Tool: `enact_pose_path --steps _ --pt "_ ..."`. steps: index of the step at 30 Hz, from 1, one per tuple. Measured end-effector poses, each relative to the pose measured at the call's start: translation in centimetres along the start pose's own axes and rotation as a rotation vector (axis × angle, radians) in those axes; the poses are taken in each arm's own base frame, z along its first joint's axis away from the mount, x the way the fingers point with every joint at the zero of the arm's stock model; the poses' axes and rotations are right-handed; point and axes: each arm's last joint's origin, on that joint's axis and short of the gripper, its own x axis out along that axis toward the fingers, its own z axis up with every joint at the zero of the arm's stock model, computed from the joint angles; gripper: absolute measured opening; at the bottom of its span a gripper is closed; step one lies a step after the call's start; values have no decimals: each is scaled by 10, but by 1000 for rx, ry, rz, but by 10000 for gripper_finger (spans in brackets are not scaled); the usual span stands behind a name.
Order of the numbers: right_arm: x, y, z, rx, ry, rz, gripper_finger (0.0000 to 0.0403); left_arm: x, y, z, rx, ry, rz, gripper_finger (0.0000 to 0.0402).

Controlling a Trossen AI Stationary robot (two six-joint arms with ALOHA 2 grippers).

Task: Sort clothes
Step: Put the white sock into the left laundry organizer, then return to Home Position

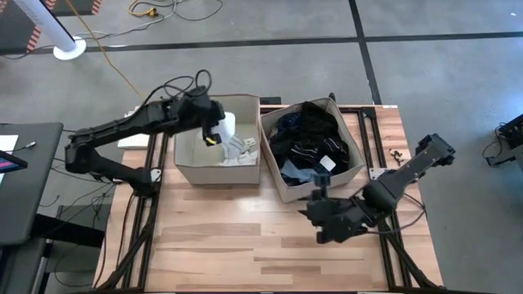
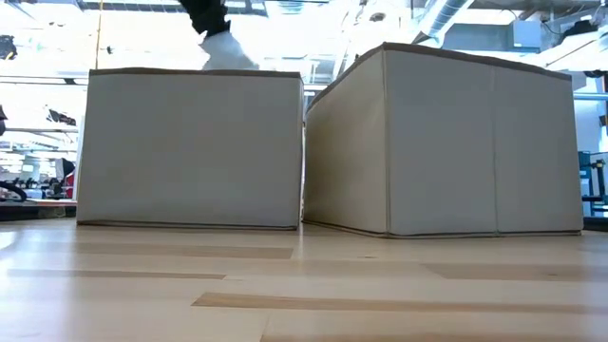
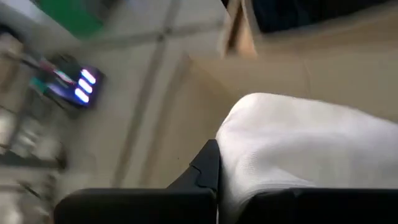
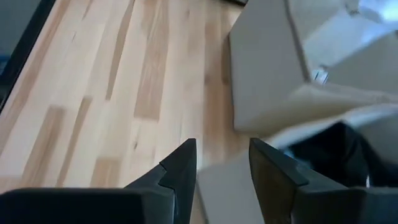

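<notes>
2 beige fabric bins (image 1: pixel 189 167) side by side — pale wooden table (image 1: pixel 245 253)

You have a white garment (image 1: pixel 226 128) hanging limp from the left pincer (image 1: pixel 214 135) over the left bin (image 1: pixel 189 167), where other pale pieces (image 1: pixel 242 152) lie crumpled. Dark clothes (image 1: pixel 310 143), some striped, fill the right bin (image 1: pixel 288 189).

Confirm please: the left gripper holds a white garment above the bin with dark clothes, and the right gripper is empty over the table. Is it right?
Not quite. In the high view, the left gripper holds the white garment above the left bin, which contains light pieces; the dark clothes fill the other bin. The right gripper is indeed empty.
</notes>
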Motion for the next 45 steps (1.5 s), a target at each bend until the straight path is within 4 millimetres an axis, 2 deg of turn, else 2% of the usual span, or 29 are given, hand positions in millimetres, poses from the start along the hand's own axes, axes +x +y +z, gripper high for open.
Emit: enact_pose_path --steps 9,15,21,24,29,33,37,41,45 --pt "-24 12 -30 6 88 -1 148 53 -4 -22 -69 231 -215 3" --pt "-48 17 -57 73 46 27 148 93 -4 -35 -108 327 -311 5" --pt "-70 19 -86 162 -28 50 148 118 1 -51 -185 392 -415 8" --pt "-73 20 -100 190 -51 45 148 127 2 -59 -227 422 -476 11" --pt "-67 23 -117 218 -46 27 148 140 0 -66 -262 460 -534 28" --pt "-65 26 -129 233 -61 6 148 143 -2 -66 -266 461 -541 71" --pt "-74 31 -135 239 -153 -7 148 136 0 -64 -267 443 -530 141" --pt "-88 29 -138 244 -281 -11 148 111 11 -56 -274 359 -509 209" --pt "-102 19 -139 274 -377 -6 148 70 25 -49 -284 235 -461 244"
